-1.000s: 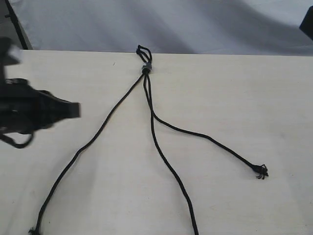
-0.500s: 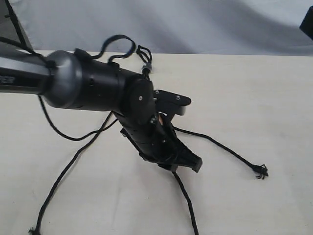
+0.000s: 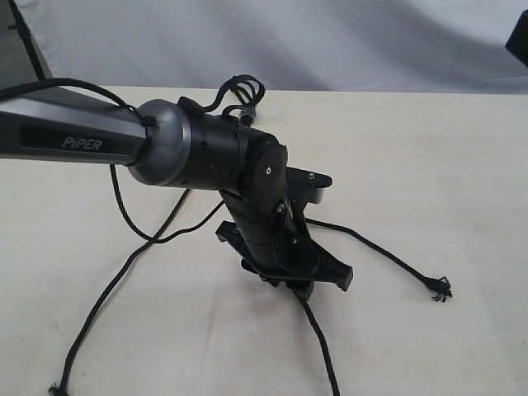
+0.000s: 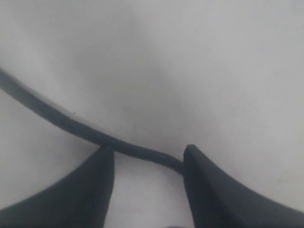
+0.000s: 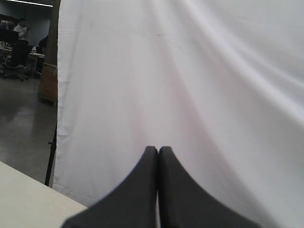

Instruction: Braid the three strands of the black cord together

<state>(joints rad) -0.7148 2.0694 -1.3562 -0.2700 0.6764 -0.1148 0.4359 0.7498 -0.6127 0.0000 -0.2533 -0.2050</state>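
Your left claw (image 4: 147,159) has swung in over the middle strand (image 3: 323,351), jaws now spread astride it, nothing gripped, so the first crossing looks imminent; right claw (image 5: 158,159) clenched, idle.

middle strand (image 3: 321,346) partly hidden behind left arm (image 3: 206,153), its end cut off below

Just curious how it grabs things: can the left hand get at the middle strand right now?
Probably yes: the left hand is open over the middle strand, which runs between its fingertips, with nothing in the way.
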